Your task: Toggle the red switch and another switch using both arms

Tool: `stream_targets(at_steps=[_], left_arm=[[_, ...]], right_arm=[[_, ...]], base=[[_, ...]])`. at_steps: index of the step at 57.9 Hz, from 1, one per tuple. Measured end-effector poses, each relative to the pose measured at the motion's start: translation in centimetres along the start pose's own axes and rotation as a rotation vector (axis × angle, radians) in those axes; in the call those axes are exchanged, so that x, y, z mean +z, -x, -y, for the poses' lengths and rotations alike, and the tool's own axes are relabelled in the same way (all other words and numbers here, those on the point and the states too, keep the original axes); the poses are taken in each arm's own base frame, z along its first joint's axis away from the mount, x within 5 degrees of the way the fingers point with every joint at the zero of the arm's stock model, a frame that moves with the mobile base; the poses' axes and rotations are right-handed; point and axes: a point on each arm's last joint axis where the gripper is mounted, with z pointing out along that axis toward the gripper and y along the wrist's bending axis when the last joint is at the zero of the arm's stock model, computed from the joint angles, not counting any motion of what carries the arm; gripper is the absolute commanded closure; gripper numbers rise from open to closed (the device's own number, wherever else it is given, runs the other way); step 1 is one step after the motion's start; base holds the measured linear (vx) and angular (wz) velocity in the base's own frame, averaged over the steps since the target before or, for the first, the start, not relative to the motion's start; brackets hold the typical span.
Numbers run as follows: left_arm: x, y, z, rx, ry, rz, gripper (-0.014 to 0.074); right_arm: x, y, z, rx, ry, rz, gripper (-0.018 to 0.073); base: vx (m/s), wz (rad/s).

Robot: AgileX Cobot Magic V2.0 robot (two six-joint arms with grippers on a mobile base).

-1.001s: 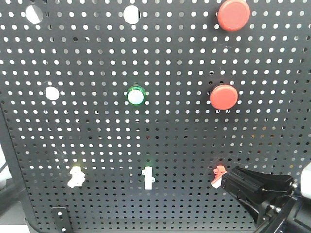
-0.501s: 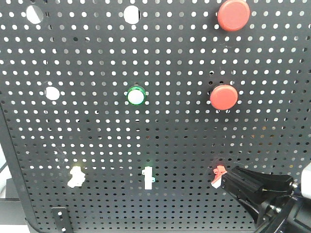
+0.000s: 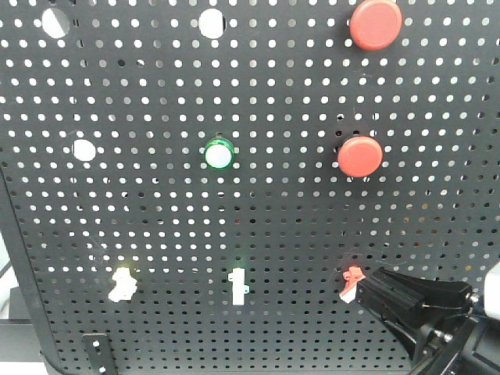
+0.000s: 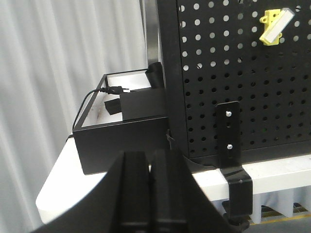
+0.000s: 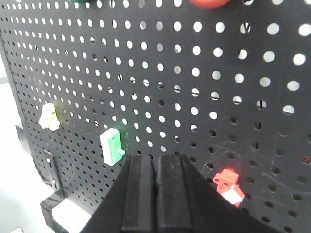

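The red switch (image 3: 351, 283) sits low on the right of the black pegboard (image 3: 258, 226), its white lever pointing down. In the right wrist view the red switch (image 5: 228, 187) lies just right of my shut right gripper (image 5: 156, 160). In the front view the right gripper (image 3: 366, 294) has its tip right beside the switch. The pale yellow switch (image 3: 123, 285) is low on the left. From the left wrist the yellow switch (image 4: 276, 26) shows far up and to the right of my shut left gripper (image 4: 150, 160), which is well below and apart from it.
Two big round red buttons (image 3: 375, 23) (image 3: 359, 156) and a green-ringed button (image 3: 219, 154) are higher on the board. A white toggle on a green base (image 3: 237, 287) sits between the switches. A black box (image 4: 121, 131) and a bracket (image 4: 228, 141) stand at the board's foot.
The right gripper has hardly moved beside the red switch. A dark shape has gone from the lower left edge of the front view.
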Motion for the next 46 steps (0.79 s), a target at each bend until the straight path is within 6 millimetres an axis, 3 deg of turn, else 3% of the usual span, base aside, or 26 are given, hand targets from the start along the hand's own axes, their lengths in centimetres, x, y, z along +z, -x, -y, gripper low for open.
stream_targets(at_steps=[33,39,46], left_arm=[[0.0,0.0,0.0,0.000,0.000,0.000,0.0594],[0.0,0.0,0.0,0.000,0.000,0.000,0.0594],[0.0,0.0,0.0,0.000,0.000,0.000,0.0594]], right_arm=[[-0.1,0.0,0.1,-0.016,-0.009,-0.001,0.0566],[-1.3,0.7,0.1,-0.057,-0.041,0.030,0.0566],[-4.6,2.3,0.0,-0.095,-0.115,0.126,0.0566]], base=[[0.00,0.00],[0.00,0.00],[0.00,0.00]])
